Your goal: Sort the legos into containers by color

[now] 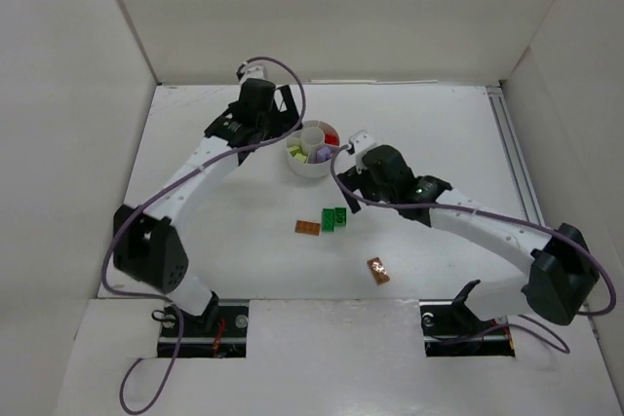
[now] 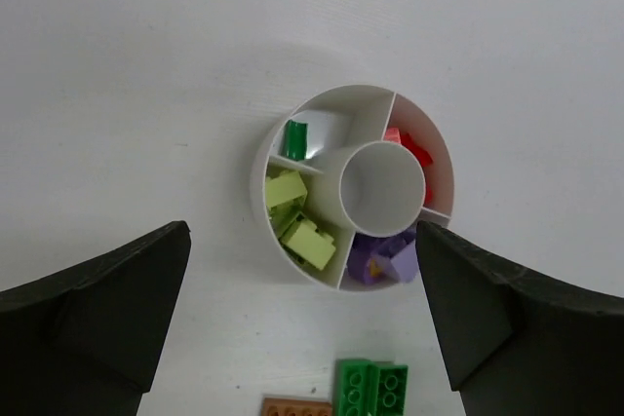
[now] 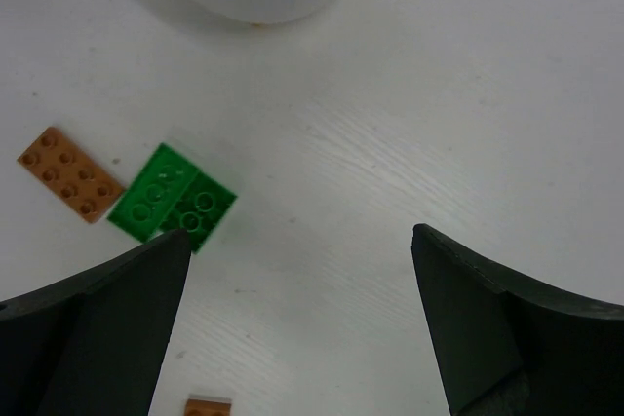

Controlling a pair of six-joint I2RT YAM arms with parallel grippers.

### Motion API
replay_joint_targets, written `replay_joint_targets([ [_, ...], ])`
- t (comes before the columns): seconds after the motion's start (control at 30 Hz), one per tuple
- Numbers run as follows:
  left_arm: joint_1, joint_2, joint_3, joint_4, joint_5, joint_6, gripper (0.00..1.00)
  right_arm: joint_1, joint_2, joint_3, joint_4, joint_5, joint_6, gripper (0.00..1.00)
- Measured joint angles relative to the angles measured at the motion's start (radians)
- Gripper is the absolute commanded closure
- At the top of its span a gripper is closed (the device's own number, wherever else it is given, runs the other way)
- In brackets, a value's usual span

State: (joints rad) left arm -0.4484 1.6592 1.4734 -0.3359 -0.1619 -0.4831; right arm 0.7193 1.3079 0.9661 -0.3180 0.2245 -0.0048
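Observation:
The white round dish [image 1: 310, 170] holds the containers, wedges around a central cup [image 2: 382, 187]. One wedge has a green lego [image 2: 294, 138], one pale yellow-green legos [image 2: 298, 219], one light purple legos [image 2: 378, 260], one red legos [image 2: 409, 148]. My left gripper [image 2: 302, 238] hangs open to the left of the dish, nothing between its fingers. Two green legos [image 1: 334, 218] and an orange-brown lego [image 1: 307, 228] lie on the table in front of the dish. My right gripper [image 3: 300, 241] is open and empty over bare table, right of the green legos [image 3: 173, 199].
A second orange-brown lego [image 1: 378, 271] lies nearer the arm bases, showing at the bottom edge of the right wrist view as an orange-brown lego [image 3: 208, 406]. White walls enclose the table on the left, back and right. A rail [image 1: 515, 158] runs along the right side.

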Motion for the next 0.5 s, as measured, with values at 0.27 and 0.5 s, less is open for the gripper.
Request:
replay_joint_targets([
  [0.27, 0.002, -0.442, -0.369, 0.016, -0.033, -0.140, 0.00, 0.129, 0.212, 0.000, 0.035, 0.005, 0.135, 0.02],
  [0.5, -0.018, -0.529, -0.539, -0.031, -0.022, -0.208, 0.00, 0.143, 0.343, 0.009, 0.045, 0.014, 0.299, 0.18],
])
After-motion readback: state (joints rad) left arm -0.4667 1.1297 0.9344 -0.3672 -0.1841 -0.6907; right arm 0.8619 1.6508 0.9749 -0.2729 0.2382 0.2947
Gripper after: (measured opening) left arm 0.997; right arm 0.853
